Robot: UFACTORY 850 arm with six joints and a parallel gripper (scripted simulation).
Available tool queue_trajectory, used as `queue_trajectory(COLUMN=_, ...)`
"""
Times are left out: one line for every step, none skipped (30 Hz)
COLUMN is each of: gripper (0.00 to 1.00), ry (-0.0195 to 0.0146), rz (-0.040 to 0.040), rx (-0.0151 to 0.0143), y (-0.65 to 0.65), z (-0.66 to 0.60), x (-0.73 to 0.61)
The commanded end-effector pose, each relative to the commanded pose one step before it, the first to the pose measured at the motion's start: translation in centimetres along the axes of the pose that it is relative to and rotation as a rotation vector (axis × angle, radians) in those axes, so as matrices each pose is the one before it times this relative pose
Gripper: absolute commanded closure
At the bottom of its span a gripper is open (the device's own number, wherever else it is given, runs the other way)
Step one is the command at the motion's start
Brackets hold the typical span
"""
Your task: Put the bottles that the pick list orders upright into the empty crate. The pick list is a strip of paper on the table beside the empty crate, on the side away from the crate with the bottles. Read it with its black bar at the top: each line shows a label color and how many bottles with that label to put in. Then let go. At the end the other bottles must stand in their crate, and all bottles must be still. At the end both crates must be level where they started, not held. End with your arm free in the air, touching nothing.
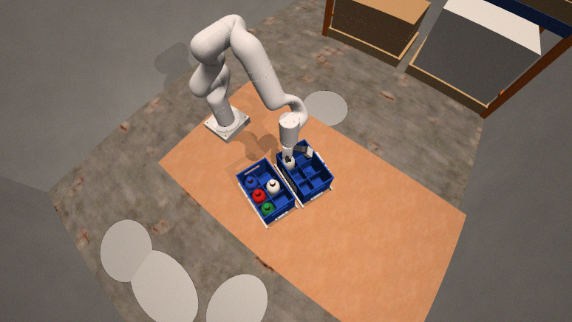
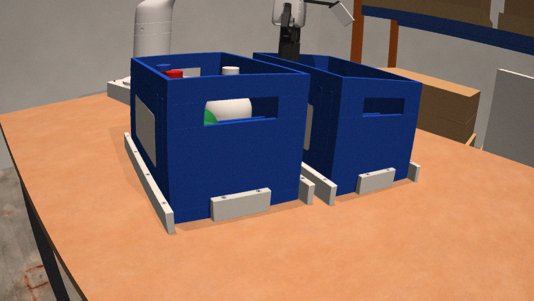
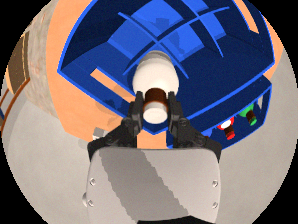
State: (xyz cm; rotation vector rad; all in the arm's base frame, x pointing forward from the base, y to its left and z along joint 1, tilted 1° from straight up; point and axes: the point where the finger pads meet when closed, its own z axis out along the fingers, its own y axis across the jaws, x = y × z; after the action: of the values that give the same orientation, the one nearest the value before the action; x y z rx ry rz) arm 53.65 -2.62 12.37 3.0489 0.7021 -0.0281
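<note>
My gripper (image 1: 287, 159) is shut on the neck of a white bottle (image 3: 154, 78) with a brown neck and a white cap. It holds the bottle upright, low inside the back left cell of the right blue crate (image 1: 306, 170). In the side view the fingers (image 2: 289, 48) reach down behind that crate's rim (image 2: 358, 112) and the bottle is hidden. The wrist view shows the fingers on both sides of the cap; the bottle's label is hidden. The left blue crate (image 1: 264, 190) holds a blue-capped bottle (image 1: 250, 182), a white one (image 1: 273, 186), a red one (image 1: 258, 195) and a green one (image 1: 267, 207). I cannot see the pick list.
Grey stop blocks (image 2: 239, 204) and a rail (image 2: 149, 179) hold the crates in place on the orange table. The arm's base (image 1: 226, 124) stands at the table's back corner. Shelving with cardboard boxes (image 1: 376, 24) stands beyond the table.
</note>
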Motion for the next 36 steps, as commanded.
queue_trajectory(gripper=1.00, ry=0.00204, rz=0.00005, rx=-0.00107, y=0.047, z=0.115, x=0.087)
queue_trajectory(gripper=1.00, ry=0.00000, rz=0.00000, rx=0.00000, y=0.000, z=0.050, x=0.000)
queue_trajectory(gripper=1.00, ry=0.00000, rz=0.00000, rx=0.00000, y=0.000, z=0.000, x=0.000)
queue_trajectory(gripper=1.00, ry=0.00000, rz=0.00000, rx=0.00000, y=0.000, z=0.000, x=0.000)
queue_trajectory(gripper=1.00, ry=0.00000, rz=0.00000, rx=0.00000, y=0.000, z=0.052, x=0.000)
queue_trajectory(gripper=1.00, ry=0.00000, rz=0.00000, rx=0.00000, y=0.000, z=0.050, x=0.000)
queue_trajectory(gripper=1.00, ry=0.00000, rz=0.00000, rx=0.00000, y=0.000, z=0.050, x=0.000)
queue_trajectory(gripper=1.00, ry=0.00000, rz=0.00000, rx=0.00000, y=0.000, z=0.050, x=0.000)
queue_trajectory(gripper=1.00, ry=0.00000, rz=0.00000, rx=0.00000, y=0.000, z=0.050, x=0.000)
queue_trajectory(gripper=1.00, ry=0.00000, rz=0.00000, rx=0.00000, y=0.000, z=0.050, x=0.000)
queue_trajectory(gripper=1.00, ry=0.00000, rz=0.00000, rx=0.00000, y=0.000, z=0.050, x=0.000)
queue_trajectory(gripper=1.00, ry=0.00000, rz=0.00000, rx=0.00000, y=0.000, z=0.050, x=0.000)
queue_trajectory(gripper=1.00, ry=0.00000, rz=0.00000, rx=0.00000, y=0.000, z=0.050, x=0.000)
queue_trajectory(gripper=1.00, ry=0.00000, rz=0.00000, rx=0.00000, y=0.000, z=0.050, x=0.000)
queue_trajectory(gripper=1.00, ry=0.00000, rz=0.00000, rx=0.00000, y=0.000, z=0.050, x=0.000)
queue_trajectory(gripper=1.00, ry=0.00000, rz=0.00000, rx=0.00000, y=0.000, z=0.050, x=0.000)
queue_trajectory(gripper=1.00, ry=0.00000, rz=0.00000, rx=0.00000, y=0.000, z=0.050, x=0.000)
queue_trajectory(gripper=1.00, ry=0.00000, rz=0.00000, rx=0.00000, y=0.000, z=0.050, x=0.000)
queue_trajectory(gripper=1.00, ry=0.00000, rz=0.00000, rx=0.00000, y=0.000, z=0.050, x=0.000)
queue_trajectory(gripper=1.00, ry=0.00000, rz=0.00000, rx=0.00000, y=0.000, z=0.000, x=0.000)
queue_trajectory(gripper=1.00, ry=0.00000, rz=0.00000, rx=0.00000, y=0.000, z=0.000, x=0.000)
queue_trajectory(gripper=1.00, ry=0.00000, rz=0.00000, rx=0.00000, y=0.000, z=0.052, x=0.000)
queue_trajectory(gripper=1.00, ry=0.00000, rz=0.00000, rx=0.00000, y=0.000, z=0.050, x=0.000)
queue_trajectory(gripper=1.00, ry=0.00000, rz=0.00000, rx=0.00000, y=0.000, z=0.050, x=0.000)
queue_trajectory(gripper=1.00, ry=0.00000, rz=0.00000, rx=0.00000, y=0.000, z=0.050, x=0.000)
queue_trajectory(gripper=1.00, ry=0.00000, rz=0.00000, rx=0.00000, y=0.000, z=0.050, x=0.000)
queue_trajectory(gripper=1.00, ry=0.00000, rz=0.00000, rx=0.00000, y=0.000, z=0.050, x=0.000)
queue_trajectory(gripper=1.00, ry=0.00000, rz=0.00000, rx=0.00000, y=0.000, z=0.050, x=0.000)
queue_trajectory(gripper=1.00, ry=0.00000, rz=0.00000, rx=0.00000, y=0.000, z=0.050, x=0.000)
queue_trajectory(gripper=1.00, ry=0.00000, rz=0.00000, rx=0.00000, y=0.000, z=0.050, x=0.000)
queue_trajectory(gripper=1.00, ry=0.00000, rz=0.00000, rx=0.00000, y=0.000, z=0.050, x=0.000)
queue_trajectory(gripper=1.00, ry=0.00000, rz=0.00000, rx=0.00000, y=0.000, z=0.050, x=0.000)
queue_trajectory(gripper=1.00, ry=0.00000, rz=0.00000, rx=0.00000, y=0.000, z=0.050, x=0.000)
queue_trajectory(gripper=1.00, ry=0.00000, rz=0.00000, rx=0.00000, y=0.000, z=0.050, x=0.000)
queue_trajectory(gripper=1.00, ry=0.00000, rz=0.00000, rx=0.00000, y=0.000, z=0.050, x=0.000)
queue_trajectory(gripper=1.00, ry=0.00000, rz=0.00000, rx=0.00000, y=0.000, z=0.050, x=0.000)
